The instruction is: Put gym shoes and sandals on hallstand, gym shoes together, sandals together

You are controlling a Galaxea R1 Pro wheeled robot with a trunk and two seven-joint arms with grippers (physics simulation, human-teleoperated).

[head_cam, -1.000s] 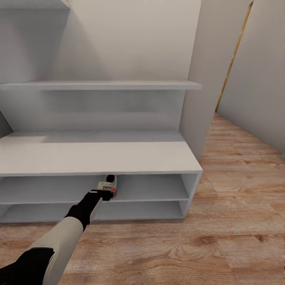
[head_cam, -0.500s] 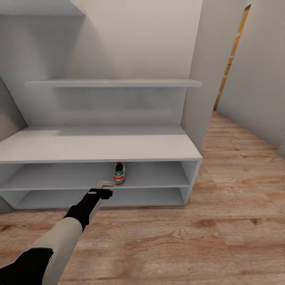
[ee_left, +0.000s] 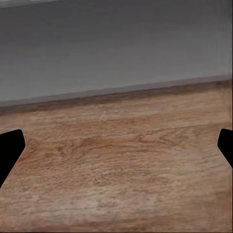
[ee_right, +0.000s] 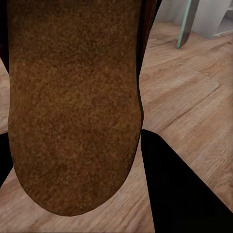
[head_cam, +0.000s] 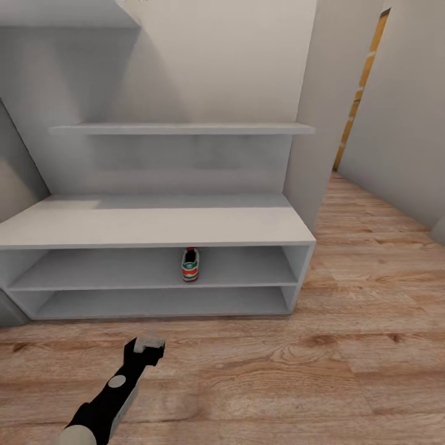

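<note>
Standing upright on the upper of the two open shelf levels of the hallstand [head_cam: 154, 225], a single gym shoe [head_cam: 190, 265] is seen in the head view, its red-orange heel patch and green stripes turned outward. It is set near the middle of that shelf, under the front edge of the bench top, with bare shelf on both sides. The lower shelf level, the bench top and the narrow upper shelf on the back panel are shown as plain grey-white surfaces.

The left gripper [head_cam: 148, 343] is held low over the corridor floor [head_cam: 346, 371], in front of the rack and well apart from the shoe. In the left wrist view its two dark fingertips [ee_left: 9, 148] are spread wide at the opposite edges of the picture, with nothing between them but wood planks and the grey base of the unit beyond.

In the right wrist view a brown sandal [ee_right: 73, 102] is seen very close, its grainy brown surface taking up most of the picture and hanging between the dark fingers [ee_right: 179, 189] of the right gripper [ee_right: 77, 165]; the claw is clamped on it. Behind the sandal, wood-grain flooring and a teal frame edge [ee_right: 187, 24] are visible, with a pale object beside it that is too blurred to identify.
</note>
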